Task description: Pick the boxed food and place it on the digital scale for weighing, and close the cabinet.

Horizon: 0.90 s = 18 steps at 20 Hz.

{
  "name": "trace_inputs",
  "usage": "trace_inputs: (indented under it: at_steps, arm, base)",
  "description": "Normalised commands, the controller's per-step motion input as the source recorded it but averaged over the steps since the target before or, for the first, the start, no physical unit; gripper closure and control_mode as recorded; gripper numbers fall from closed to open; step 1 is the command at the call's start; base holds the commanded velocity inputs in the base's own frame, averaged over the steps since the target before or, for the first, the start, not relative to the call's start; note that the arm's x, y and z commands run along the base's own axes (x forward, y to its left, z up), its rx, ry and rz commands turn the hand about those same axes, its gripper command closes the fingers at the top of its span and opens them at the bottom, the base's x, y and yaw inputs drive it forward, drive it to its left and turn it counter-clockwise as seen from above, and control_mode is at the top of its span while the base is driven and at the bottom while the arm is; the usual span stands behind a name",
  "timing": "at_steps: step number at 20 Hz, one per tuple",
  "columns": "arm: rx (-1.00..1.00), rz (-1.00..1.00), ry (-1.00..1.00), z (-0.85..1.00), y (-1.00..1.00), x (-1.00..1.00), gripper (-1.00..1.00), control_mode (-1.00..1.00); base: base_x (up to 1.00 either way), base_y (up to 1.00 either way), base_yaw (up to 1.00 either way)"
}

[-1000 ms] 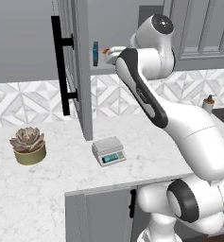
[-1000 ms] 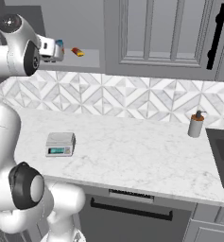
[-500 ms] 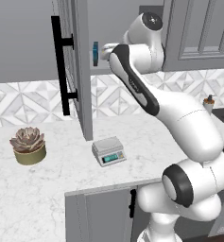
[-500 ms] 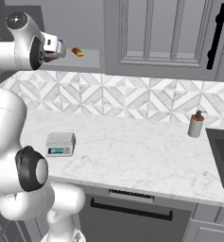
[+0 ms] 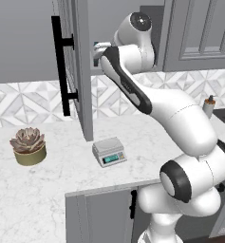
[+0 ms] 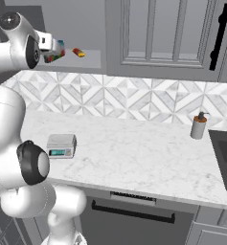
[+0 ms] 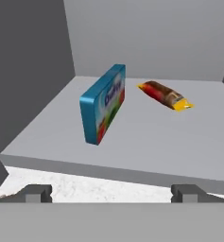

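Observation:
The boxed food [image 7: 104, 104], blue with a multicoloured front, stands on its long edge on the shelf of the open cabinet, a little ahead of my gripper [image 7: 112, 194]. My gripper is open, its fingertips [image 7: 35, 193] wide apart and short of the shelf edge, with nothing between them. From the right base view the box [image 6: 58, 51] sits just beyond the hand [image 6: 45, 41]. The cabinet door [image 5: 80, 71] with its black bar handle [image 5: 61, 71] stands swung out to the left of the arm. Down on the counter rests the digital scale [image 5: 109, 151], its top bare, also seen from the right [image 6: 61, 145].
A small red-and-yellow item [image 7: 165, 94] lies on the shelf right of the box. A potted succulent [image 5: 28, 144] stands at the counter's left, a soap dispenser [image 6: 198, 127] and the sink [image 6: 225, 153] at the right. Closed wall cabinets [image 6: 167, 33] hang to the right.
The arm's upper links have swung left toward the open cabinet. The hand stays at the shelf opening facing the box. The box and the door have not moved.

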Motion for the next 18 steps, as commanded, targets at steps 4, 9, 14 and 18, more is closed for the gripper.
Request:
trace_inputs:
  at_steps: [4,9,14,18]
  arm:
    - [0.00,0.00,0.00,0.00,0.11,0.02,-1.00,-1.00]
    - [0.03,0.00,0.00,0.00,0.14,0.15,-1.00,-1.00]
    - [0.00,0.00,0.00,0.03,0.00,0.49,-1.00,-1.00]
    - [0.00,0.00,0.00,0.01,0.01,0.54,-1.00,-1.00]
  base:
    - [0.00,0.00,0.00]
    - [0.00,0.00,0.00]
    - [0.00,0.00,0.00]
    - [0.00,0.00,0.00]
